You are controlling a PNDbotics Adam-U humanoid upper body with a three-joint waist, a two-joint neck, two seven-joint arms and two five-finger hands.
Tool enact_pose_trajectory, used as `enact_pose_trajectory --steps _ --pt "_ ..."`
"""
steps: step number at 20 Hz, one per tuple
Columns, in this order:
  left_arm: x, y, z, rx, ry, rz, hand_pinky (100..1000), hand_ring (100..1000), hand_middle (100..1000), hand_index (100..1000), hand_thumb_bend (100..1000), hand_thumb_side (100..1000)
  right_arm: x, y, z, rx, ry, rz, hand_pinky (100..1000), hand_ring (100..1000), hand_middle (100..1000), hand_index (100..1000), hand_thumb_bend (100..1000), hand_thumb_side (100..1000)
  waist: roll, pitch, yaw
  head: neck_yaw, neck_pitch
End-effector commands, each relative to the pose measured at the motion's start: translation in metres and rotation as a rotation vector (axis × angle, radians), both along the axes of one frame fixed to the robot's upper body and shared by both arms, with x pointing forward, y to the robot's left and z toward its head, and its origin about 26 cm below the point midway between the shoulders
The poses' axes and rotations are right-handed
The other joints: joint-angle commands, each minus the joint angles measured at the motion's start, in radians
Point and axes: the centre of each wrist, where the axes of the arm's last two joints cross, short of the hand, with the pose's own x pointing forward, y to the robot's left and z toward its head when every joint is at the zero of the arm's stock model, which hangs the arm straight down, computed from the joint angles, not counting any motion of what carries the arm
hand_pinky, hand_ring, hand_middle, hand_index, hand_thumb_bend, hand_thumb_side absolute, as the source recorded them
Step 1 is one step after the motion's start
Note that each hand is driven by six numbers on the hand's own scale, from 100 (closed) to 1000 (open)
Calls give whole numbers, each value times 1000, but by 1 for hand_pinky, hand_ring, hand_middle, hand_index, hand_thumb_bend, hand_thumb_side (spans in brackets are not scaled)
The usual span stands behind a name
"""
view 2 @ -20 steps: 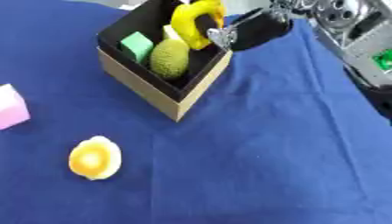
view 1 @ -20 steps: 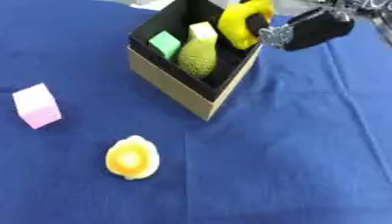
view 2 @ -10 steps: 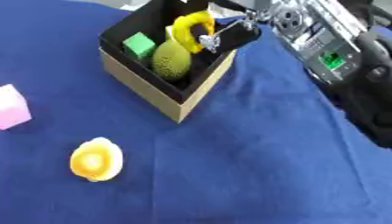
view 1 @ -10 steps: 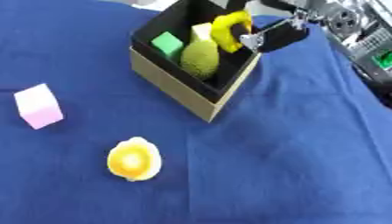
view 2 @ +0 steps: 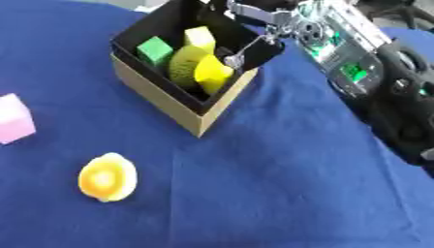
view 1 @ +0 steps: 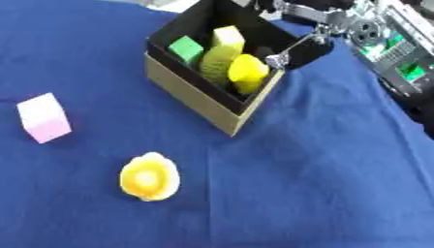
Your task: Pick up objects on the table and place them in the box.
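Note:
An open cardboard box (view 1: 193,96) with a black inside stands at the upper middle of the blue cloth. In it lie a green cube (view 1: 185,48), a pale yellow cube (view 1: 227,37), an olive-green fruit (view 1: 215,63) and a bright yellow piece (view 1: 246,72) leaning on the right wall. My right hand (view 1: 301,51) reaches over the box's right rim, open, one straight finger ending at the yellow piece's upper edge. On the cloth lie a pink cube (view 1: 44,117) at the left and a round yellow-orange thing (view 1: 150,177) below the box. My left hand shows in no view.
My right arm (view 2: 364,68), black with silver parts and green lights, fills the upper right corner. The blue cloth (view 1: 322,184) covers the whole table.
The right hand has carried the yellow piece down from above the box's rim into the box, where it now rests beside the olive fruit. The camera has hardly shifted.

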Motion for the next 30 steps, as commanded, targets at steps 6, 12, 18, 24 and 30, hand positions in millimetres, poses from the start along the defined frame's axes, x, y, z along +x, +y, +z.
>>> enact_pose_trajectory --steps 6,12,18,24,30 --pt "-3 3 10 28 -26 -1 775 736 630 765 130 593 -14 -6 16 16 -75 -7 863 863 811 876 176 100 13 -32 -7 9 3" --pt "-4 7 16 86 -29 14 779 739 634 769 136 590 -74 -6 24 52 -185 88 841 812 750 837 100 100 23 -39 -27 27 14" --pt "-6 17 48 382 17 105 796 759 672 798 149 579 -84 -34 12 121 -237 136 836 795 728 821 100 104 44 -49 -50 47 23" --pt "-12 24 78 776 243 176 810 771 692 810 134 577 -87 -67 -27 50 -159 85 833 796 726 808 100 168 65 -55 -82 87 31" --pt "-18 31 87 1015 474 189 833 787 723 836 174 580 -96 -90 -79 -48 -48 63 833 798 728 808 100 212 74 -53 -112 125 34"
